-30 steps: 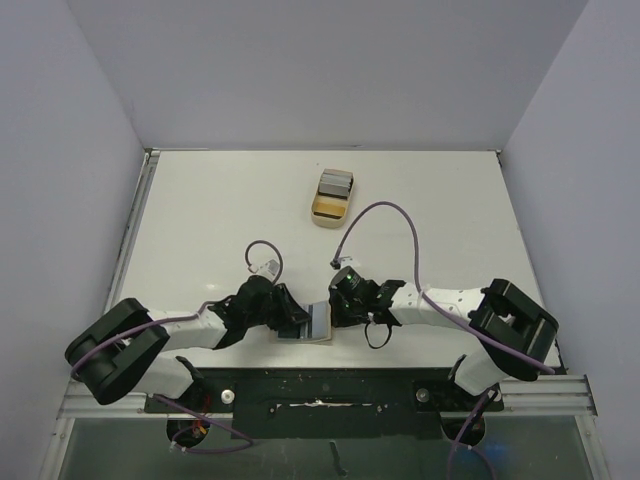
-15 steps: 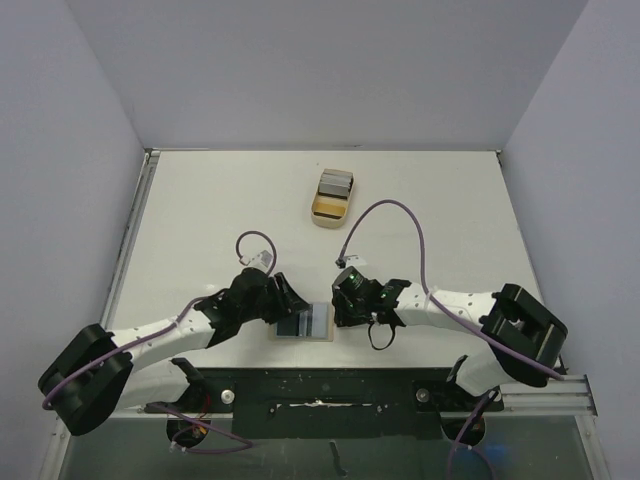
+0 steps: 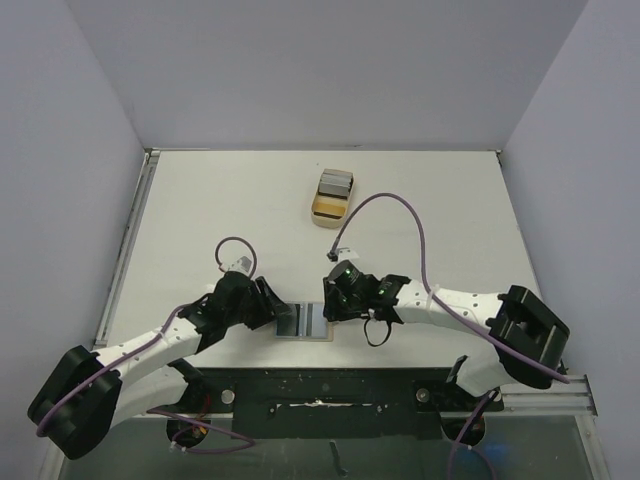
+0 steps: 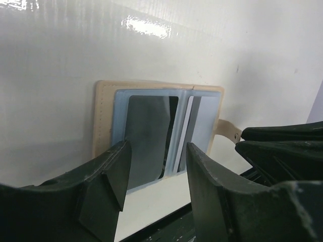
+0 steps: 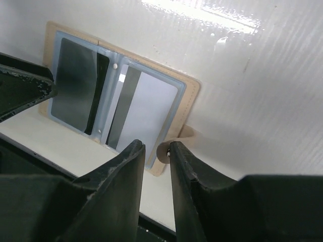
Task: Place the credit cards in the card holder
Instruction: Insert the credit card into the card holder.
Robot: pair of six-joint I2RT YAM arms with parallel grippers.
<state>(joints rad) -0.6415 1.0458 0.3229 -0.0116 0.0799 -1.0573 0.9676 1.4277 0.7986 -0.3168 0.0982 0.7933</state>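
Left pincer (image 4: 156, 161) wider; two cards (image 4: 146, 126) in holder (image 4: 103, 116)

One open card holder (image 4: 103, 116) carries two credit cards (image 5: 75, 85) (image 5: 146, 111). Beyond the holder, one tan tray (image 3: 328, 210) holds a stack of cards (image 3: 336, 183), too small to count. Two robot arms (image 3: 150, 345) (image 3: 455, 300) flank the holder.

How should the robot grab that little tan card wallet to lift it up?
Probably by the strap tab. The card holder lies open and flat on the table, so its edges give fingers little to pinch. The tab sticks out sideways from the edge nearest the right gripper. Come in low from that side and pinch the tab.
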